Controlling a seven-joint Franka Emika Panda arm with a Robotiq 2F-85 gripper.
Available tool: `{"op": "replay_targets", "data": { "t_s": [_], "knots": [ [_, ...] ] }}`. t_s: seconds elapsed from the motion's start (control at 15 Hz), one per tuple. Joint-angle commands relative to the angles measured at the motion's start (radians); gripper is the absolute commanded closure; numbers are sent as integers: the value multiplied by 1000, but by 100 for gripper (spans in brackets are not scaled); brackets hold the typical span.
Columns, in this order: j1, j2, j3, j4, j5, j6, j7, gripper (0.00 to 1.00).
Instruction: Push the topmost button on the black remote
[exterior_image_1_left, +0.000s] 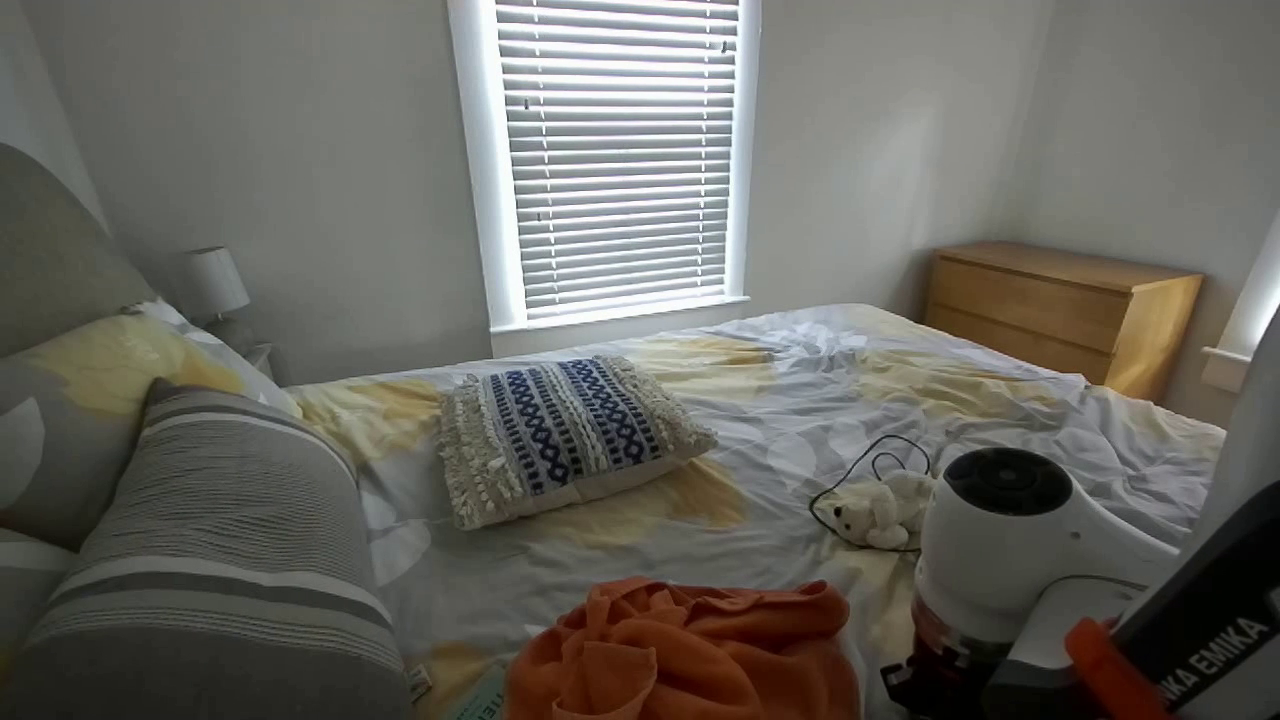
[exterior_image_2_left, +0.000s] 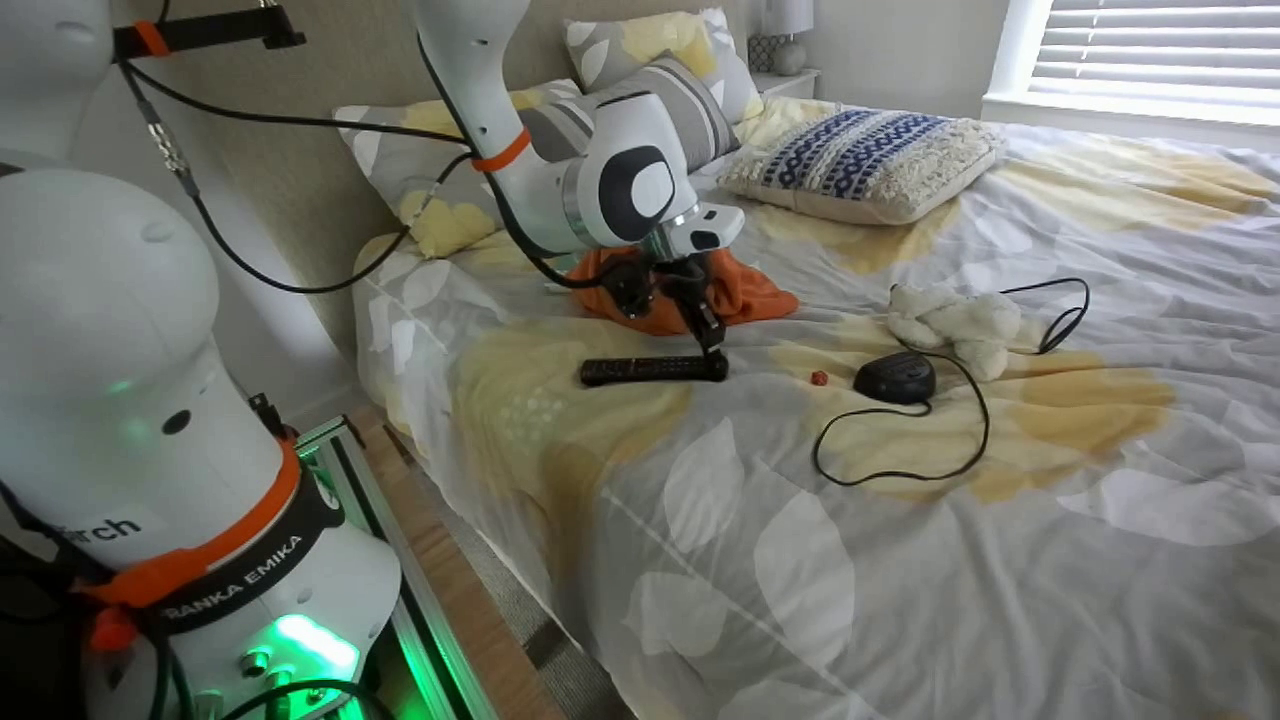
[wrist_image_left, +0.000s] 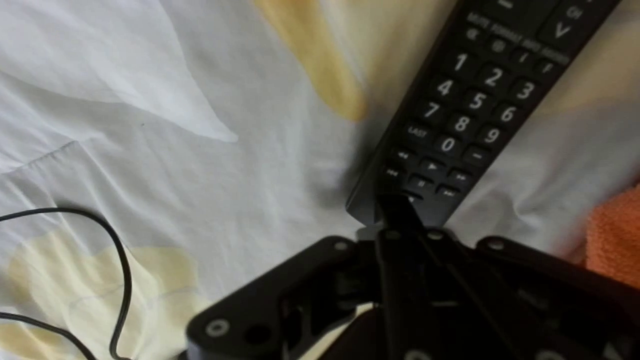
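The black remote (exterior_image_2_left: 640, 371) lies flat on the bed's patterned cover. In the wrist view the remote (wrist_image_left: 460, 125) runs diagonally, with number keys in the middle and playback keys at its near end. Its far end, beyond the CH and minus keys, is cut off at the frame's top. My gripper (wrist_image_left: 397, 205) is shut and empty, its tips over the playback-key end and hiding part of it. In an exterior view my gripper (exterior_image_2_left: 714, 350) points down at the remote's right end. I cannot tell whether the tips touch it. The remote is out of view in the remaining exterior view.
An orange cloth (exterior_image_2_left: 745, 295) lies just behind the gripper. A black mouse-like device (exterior_image_2_left: 895, 378) with a looping cable, a small red object (exterior_image_2_left: 819, 378) and a white plush toy (exterior_image_2_left: 955, 320) lie right of the remote. A tasselled pillow (exterior_image_1_left: 570, 430) lies farther back.
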Motion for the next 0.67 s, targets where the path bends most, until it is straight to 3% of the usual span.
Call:
{"op": "replay_targets", "data": {
  "t_s": [0.0, 0.6],
  "knots": [
    [-14, 20, 19, 21, 25, -8, -18, 100],
    [-22, 33, 32, 41, 28, -17, -25, 100]
  ]
}}
